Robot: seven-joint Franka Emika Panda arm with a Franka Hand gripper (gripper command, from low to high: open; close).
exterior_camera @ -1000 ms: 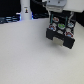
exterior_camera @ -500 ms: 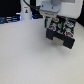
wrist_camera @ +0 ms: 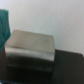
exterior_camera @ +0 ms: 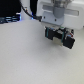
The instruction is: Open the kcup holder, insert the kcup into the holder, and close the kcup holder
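Kcup holder (exterior_camera: pixel 9 19): grey boxy form toward the right of the exterior view, above the pale surface (exterior_camera: pixel 30 55). Gripper (exterior_camera: pixel 60 38): suspended above the surface toward the right; whether released or clenched cannot be told. Wrist view: blurred grey block (wrist_camera: pixel 30 49), the holder.

My arm descends from the exterior view's upper edge, white wrist housing above. My gripper (exterior_camera: pixel 60 38), black, hangs pointing downward; its jaw opening cannot be discerned.
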